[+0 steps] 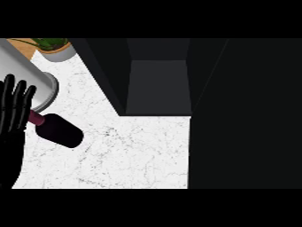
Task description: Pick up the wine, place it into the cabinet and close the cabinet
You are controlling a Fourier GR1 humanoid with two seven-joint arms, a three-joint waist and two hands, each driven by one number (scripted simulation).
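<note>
Standing upright on the white marbled surface [133, 155], toward the left: the wine [60, 130], dark body pointing lower right, magenta neck pointing upper left and partly hidden behind the left hand [8, 116]. Fingers of that hand straight and pointing up, holding nothing, at the view's left edge, just beside the bottle's neck; contact not clear. Right hand nowhere in view. Behind the bottle, a pale cylinder [16, 71] standing upright, and a potted plant [55, 48] farther back. Open cabinet [158, 86] well apart to the right, dark inside, its door [254, 111] apparently swung wide and filling the right of the view. Likely trouble from here: an upright bottle tipping over under a glancing touch, or knocking the cylinder close by; then a long carry across to the cabinet, with the opening's edge easy to clip. No label, brand or readable writing visible on the bottle or anywhere else.
</note>
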